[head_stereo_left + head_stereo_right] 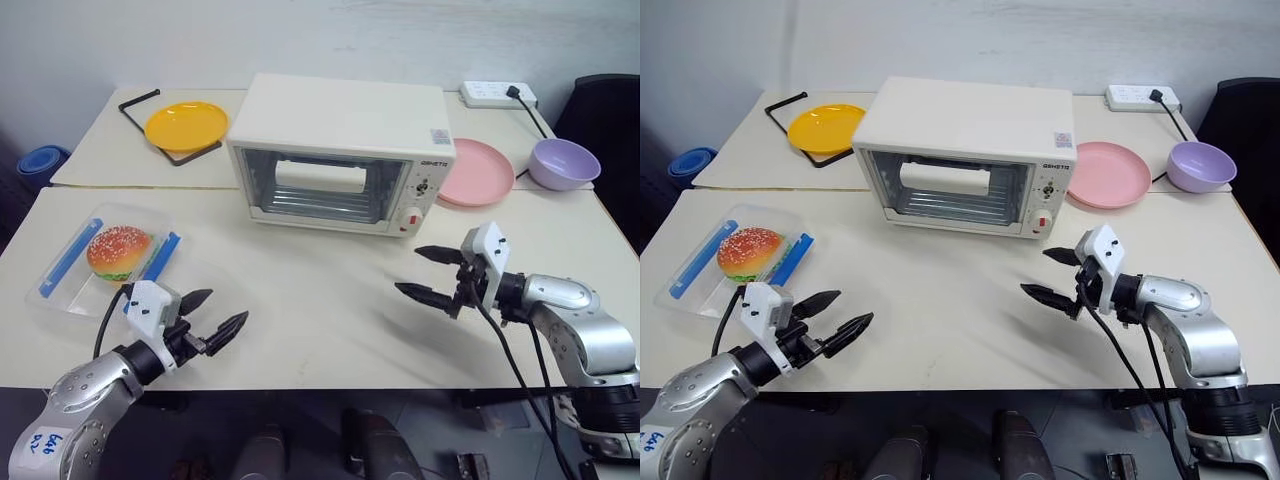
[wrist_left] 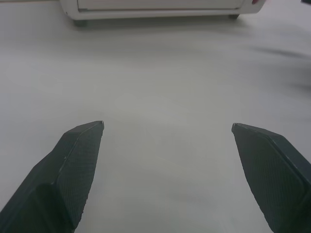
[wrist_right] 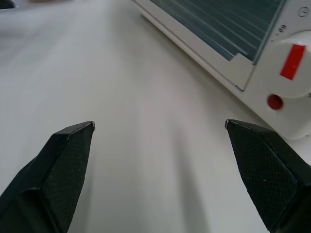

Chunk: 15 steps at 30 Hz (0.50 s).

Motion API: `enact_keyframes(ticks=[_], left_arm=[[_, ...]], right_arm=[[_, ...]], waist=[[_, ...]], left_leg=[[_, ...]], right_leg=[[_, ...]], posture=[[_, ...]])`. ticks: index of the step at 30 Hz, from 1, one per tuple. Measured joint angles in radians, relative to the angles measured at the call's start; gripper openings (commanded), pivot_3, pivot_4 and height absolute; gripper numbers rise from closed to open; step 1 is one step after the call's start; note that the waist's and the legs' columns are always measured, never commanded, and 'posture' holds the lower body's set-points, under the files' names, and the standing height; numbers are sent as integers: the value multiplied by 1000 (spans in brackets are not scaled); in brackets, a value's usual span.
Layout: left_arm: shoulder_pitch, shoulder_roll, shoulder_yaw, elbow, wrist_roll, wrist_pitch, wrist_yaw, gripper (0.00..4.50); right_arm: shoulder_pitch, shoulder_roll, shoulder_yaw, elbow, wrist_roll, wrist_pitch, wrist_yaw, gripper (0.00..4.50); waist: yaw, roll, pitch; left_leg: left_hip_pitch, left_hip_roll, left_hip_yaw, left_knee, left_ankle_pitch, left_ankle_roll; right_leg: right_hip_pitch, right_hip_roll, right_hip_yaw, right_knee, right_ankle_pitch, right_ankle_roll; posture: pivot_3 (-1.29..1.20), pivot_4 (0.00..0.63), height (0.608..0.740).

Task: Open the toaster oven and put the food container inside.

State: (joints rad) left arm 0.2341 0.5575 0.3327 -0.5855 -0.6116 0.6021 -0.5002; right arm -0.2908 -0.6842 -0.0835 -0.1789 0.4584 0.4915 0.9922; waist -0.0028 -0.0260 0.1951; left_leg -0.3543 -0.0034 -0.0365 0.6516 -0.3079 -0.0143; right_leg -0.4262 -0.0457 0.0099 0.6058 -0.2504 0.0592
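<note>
The cream-white toaster oven (image 1: pixel 340 150) stands at the middle of the table with its glass door shut. Its lower edge (image 2: pixel 155 10) and its front with the red button (image 3: pixel 275 101) show in the wrist views. The food container (image 1: pixel 105 262), a clear shallow box with blue clips and a sesame-bun burger, lies at the table's left. My left gripper (image 1: pixel 215 315) hovers open near the front edge, just right of the container. To the right, my right gripper (image 1: pixel 428 273) is open in front of the oven's knob side, empty.
A yellow plate (image 1: pixel 186 126) on a black frame sits at the back left. A pink plate (image 1: pixel 476 171), a purple bowl (image 1: pixel 564 163) and a power strip (image 1: pixel 498 94) lie at the back right. A blue object (image 1: pixel 42 162) sits past the table's left edge.
</note>
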Motion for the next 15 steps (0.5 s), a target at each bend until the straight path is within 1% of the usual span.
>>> enact_keyframes(ticks=[4,6,10,12,15], left_arm=[[32,14,-11,-2,14,0,-14,4500],[33,13,-21,-2,16,1,-14,4500],[17,13,-20,-2,15,3,-9,4500],[-1,11,-16,-1,-13,12,-12,4500],[-26,2,-1,-4,-94,34,-27,4500]], right_arm=[[1,-3,0,-29,14,16,11,4489],[1,-3,3,-34,15,17,9,4489],[-2,4,26,-34,14,18,-1,4489],[-13,25,37,-32,17,32,-13,4489],[-50,56,38,-9,25,51,-36,4489]], waist=[[1,0,0],[2,0,0],[2,0,0],[0,0,0],[-1,0,0]], left_leg=[[0,0,0,0,0,0],[0,0,0,0,0,0],[0,0,0,0,0,0],[0,0,1,0,0,0],[0,0,1,0,0,0]], right_leg=[[0,0,0,0,-1,-3],[0,0,0,0,-3,-5],[0,0,0,0,-3,-5],[0,0,1,0,-3,-5],[0,0,1,0,-3,-5]], posture=[[0,150,740],[0,150,740],[0,150,740],[0,150,740],[0,150,740]])
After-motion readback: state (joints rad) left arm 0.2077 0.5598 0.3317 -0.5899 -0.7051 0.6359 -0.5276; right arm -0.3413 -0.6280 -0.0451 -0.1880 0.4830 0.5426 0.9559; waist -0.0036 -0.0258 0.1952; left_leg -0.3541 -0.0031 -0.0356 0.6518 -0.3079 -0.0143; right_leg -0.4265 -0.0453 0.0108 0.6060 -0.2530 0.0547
